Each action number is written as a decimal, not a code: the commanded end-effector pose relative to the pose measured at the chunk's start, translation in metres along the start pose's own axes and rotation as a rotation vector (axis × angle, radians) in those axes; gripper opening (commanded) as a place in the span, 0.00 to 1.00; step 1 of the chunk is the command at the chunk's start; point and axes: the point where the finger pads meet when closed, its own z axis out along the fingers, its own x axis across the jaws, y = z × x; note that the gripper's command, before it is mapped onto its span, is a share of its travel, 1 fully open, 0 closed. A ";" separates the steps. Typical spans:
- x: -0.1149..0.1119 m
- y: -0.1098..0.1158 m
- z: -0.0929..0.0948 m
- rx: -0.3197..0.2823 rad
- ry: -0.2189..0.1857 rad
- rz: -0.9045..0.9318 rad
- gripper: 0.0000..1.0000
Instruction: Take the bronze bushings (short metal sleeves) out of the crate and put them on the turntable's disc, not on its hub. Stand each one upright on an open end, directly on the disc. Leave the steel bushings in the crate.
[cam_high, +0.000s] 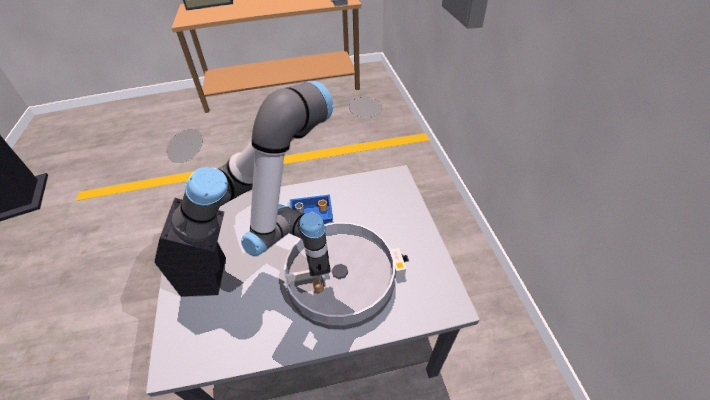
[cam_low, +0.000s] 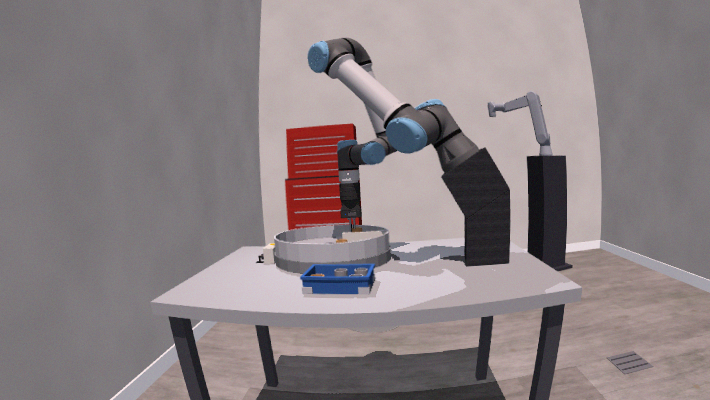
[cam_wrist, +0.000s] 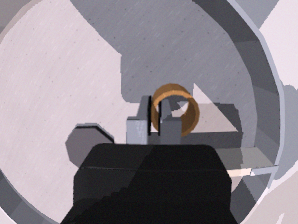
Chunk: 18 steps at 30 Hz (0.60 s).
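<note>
Gripper (cam_high: 320, 282) (cam_low: 352, 226) (cam_wrist: 155, 108) is clamped on the wall of a bronze bushing (cam_high: 318, 288) (cam_low: 357, 230) (cam_wrist: 191, 121), one finger in the bore, one outside: probably because it's easier than spanning the full width. Bushing is inside the turntable (cam_high: 345, 318) (cam_low: 330, 252) (cam_wrist: 263, 65), off its hub (cam_high: 340, 271) (cam_wrist: 87, 145), open end up, so lowering straight should stand it. Can't tell if it touches down. Second bronze (cam_low: 341, 241) is inside the turntable too. Crate (cam_high: 327, 218) (cam_low: 337, 286), beside the turntable, holds one more bronze (cam_high: 322, 205) (cam_low: 317, 275) plus steels (cam_high: 299, 206) (cam_low: 340, 272), which stay.
</note>
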 end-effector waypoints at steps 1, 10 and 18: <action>-0.003 -0.002 0.007 0.005 -0.004 -0.002 0.00; -0.002 -0.002 0.009 0.005 -0.004 -0.001 0.00; -0.002 -0.002 0.009 0.005 -0.004 0.000 0.00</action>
